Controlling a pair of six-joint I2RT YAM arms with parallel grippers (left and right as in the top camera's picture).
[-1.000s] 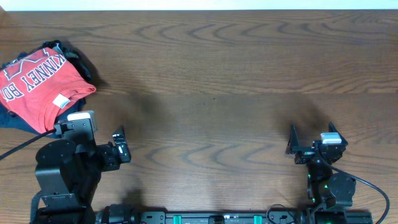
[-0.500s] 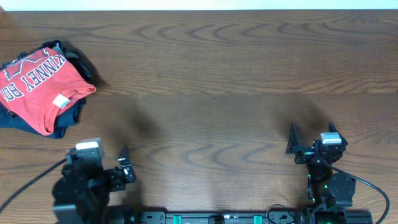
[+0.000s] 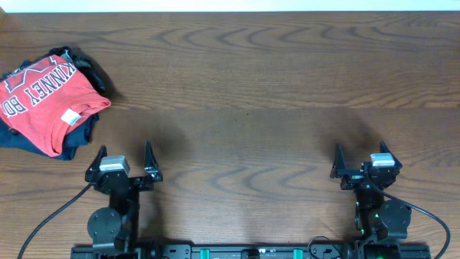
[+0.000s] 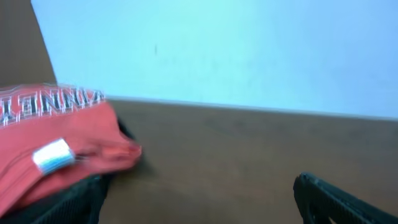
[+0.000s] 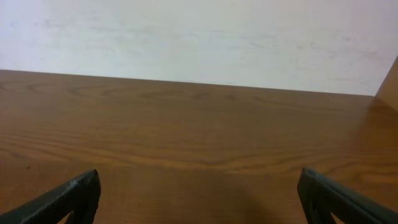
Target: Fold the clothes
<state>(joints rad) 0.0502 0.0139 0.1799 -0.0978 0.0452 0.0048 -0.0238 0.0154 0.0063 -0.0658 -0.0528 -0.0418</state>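
shirt: coral-red T-shirt (image 3: 43,101), compact bundle at the desk's (image 3: 251,86) far-left side, white lettering up, white neck tag (image 3: 70,116) showing, lying on a navy garment (image 3: 77,138)
shirt vs tools: ahead and left of left tool (image 3: 122,162), apart, no contact; well apart from right tool (image 3: 361,160)
left tool: jaws spread wide, holding nothing
right tool: jaws spread wide, holding nothing
change: left arm was just beside the shirt a second ago, now lowered and turned, still near it; right arm same; shirt same
surface: dark brown wood-grain desk
room: pale plain wall (image 5: 199,37) behind far edge
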